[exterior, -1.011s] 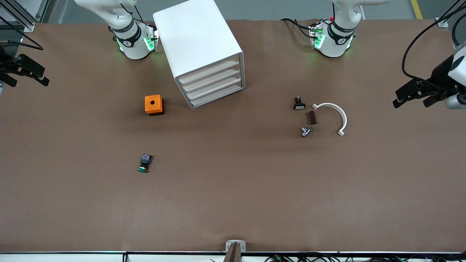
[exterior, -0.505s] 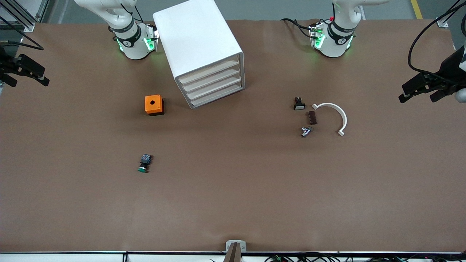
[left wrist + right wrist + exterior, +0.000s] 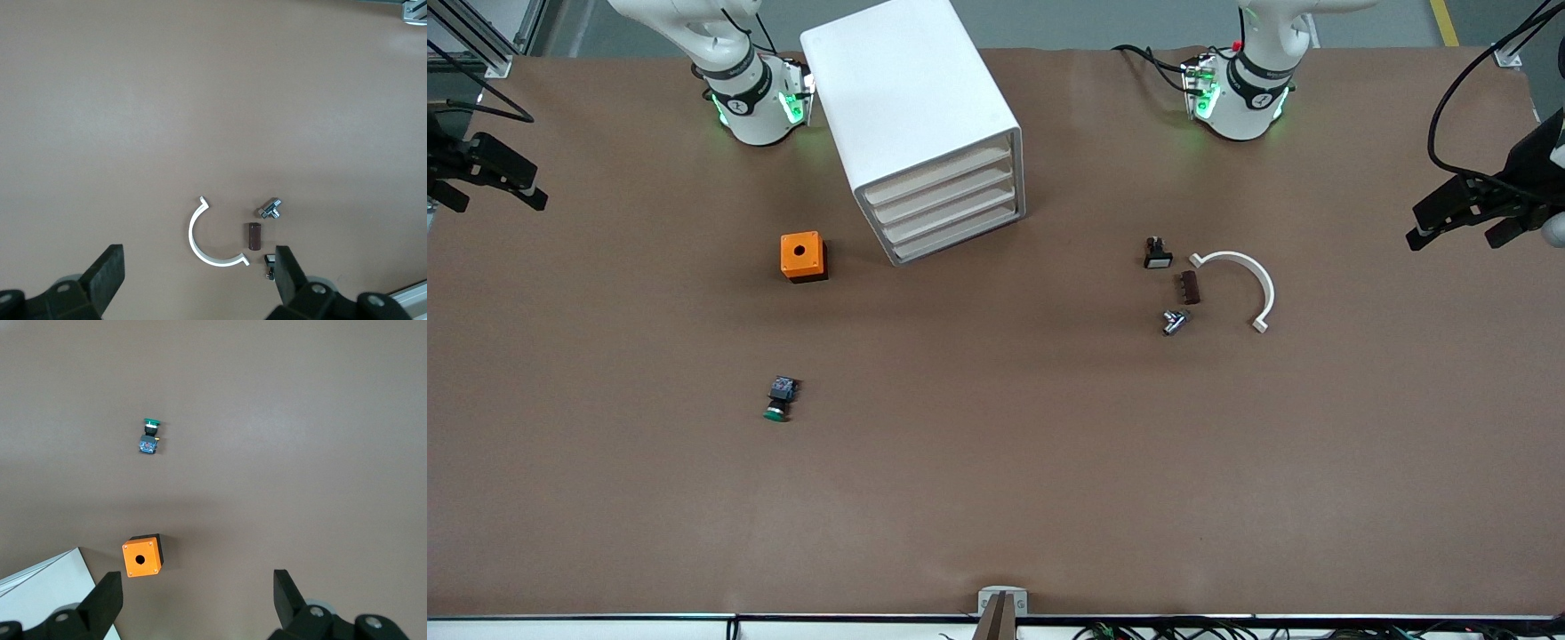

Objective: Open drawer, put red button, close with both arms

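Observation:
The white cabinet (image 3: 911, 98) stands near the right arm's base, and its four stacked drawers (image 3: 947, 200) are all shut. The red button is not in view. A button with a green cap (image 3: 779, 399) lies on the brown table, nearer to the front camera than the cabinet; it also shows in the right wrist view (image 3: 149, 435). My left gripper (image 3: 1454, 233) is open and empty, high over the left arm's end of the table; its own view (image 3: 197, 267) shows nothing between the jaws. My right gripper (image 3: 498, 200) is open and empty over the right arm's end (image 3: 197, 587).
An orange box with a hole (image 3: 803, 256) sits beside the cabinet (image 3: 141, 555). A white half-ring (image 3: 1267, 289), a brown block (image 3: 1190, 287), a metal fitting (image 3: 1174, 321) and a small black-and-white switch (image 3: 1158, 254) lie together toward the left arm's end.
My left gripper has drawn back toward the left arm's end of the table and risen slightly. The right arm and all the objects have not moved.

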